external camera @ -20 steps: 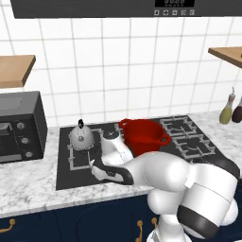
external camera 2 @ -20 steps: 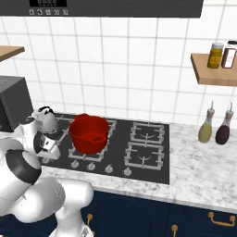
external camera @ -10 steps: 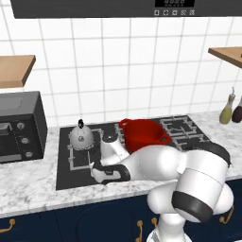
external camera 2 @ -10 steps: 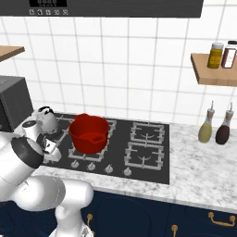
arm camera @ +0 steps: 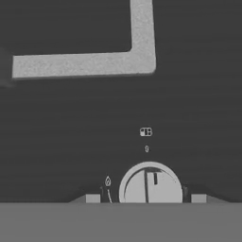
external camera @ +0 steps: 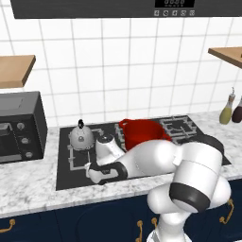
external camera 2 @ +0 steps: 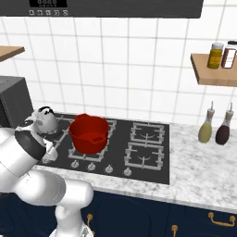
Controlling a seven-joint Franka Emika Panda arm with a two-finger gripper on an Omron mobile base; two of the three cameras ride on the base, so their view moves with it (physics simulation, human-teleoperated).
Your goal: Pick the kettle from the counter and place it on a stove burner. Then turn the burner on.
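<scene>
The kettle (external camera: 81, 137) sits on the stove burner (external camera: 75, 156) at the cooktop's left end, beside the red pot (external camera: 142, 132). Low at the front edge, the fingers (arm camera: 97, 198) flank a round knob (arm camera: 150, 185), spread apart just outside it; whether they touch it, I cannot tell.

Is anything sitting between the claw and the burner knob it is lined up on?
Nothing visible. In the hand view the round knob lies directly ahead between the fingertips, with bare black cooktop around it.
</scene>
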